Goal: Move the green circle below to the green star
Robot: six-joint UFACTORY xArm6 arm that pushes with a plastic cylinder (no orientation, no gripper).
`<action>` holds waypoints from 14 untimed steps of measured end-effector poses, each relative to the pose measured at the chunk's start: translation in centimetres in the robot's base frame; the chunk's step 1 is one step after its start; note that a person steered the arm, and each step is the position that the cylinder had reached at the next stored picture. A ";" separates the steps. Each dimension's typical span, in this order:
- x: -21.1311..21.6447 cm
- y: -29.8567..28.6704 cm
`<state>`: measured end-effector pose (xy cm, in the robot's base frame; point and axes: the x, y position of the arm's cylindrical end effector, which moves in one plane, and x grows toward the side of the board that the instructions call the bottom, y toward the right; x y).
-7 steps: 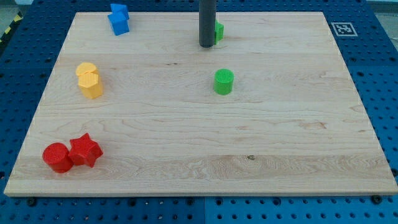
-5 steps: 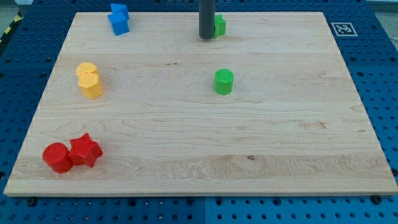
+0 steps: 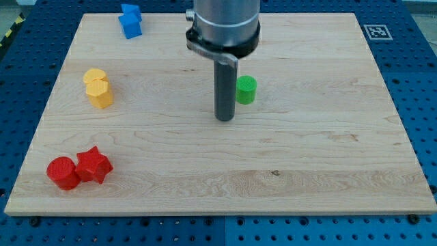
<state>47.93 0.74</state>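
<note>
The green circle (image 3: 246, 89) stands upright on the desk (image 3: 328, 143), a little right of centre and in the upper half of the board. My tip (image 3: 224, 119) sits just to the view's left of the green circle and slightly lower, near it; whether the rod touches the block cannot be determined, since the rod overlaps the block's left edge in the view. The rod rises vertically from the tip to a wide grey cylindrical housing (image 3: 224, 26) at the view's top. This housing covers the upper-centre area of the desk, and the green star is not visible in the current view.

The arm carries no jaws; it ends in the plain rod, which has hold of nothing.

Remaining blocks, moving outward:
- A yellow block (image 3: 98, 87) lies at the view's left, at about the height of the green circle and well apart from it. It appears to be two yellow pieces pressed together; their shapes cannot be made out.
- A blue block (image 3: 130, 20) lies near the upper left corner, also apparently two pieces in contact.
- A red circle (image 3: 63, 172) and a red star (image 3: 93, 165) lie touching each other near the lower left corner, the star on the right.

A black-and-white marker tag (image 3: 377, 31) is fixed at the upper right corner of the desk.
</note>
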 end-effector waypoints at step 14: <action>-9.5 3.3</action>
<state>38.40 4.06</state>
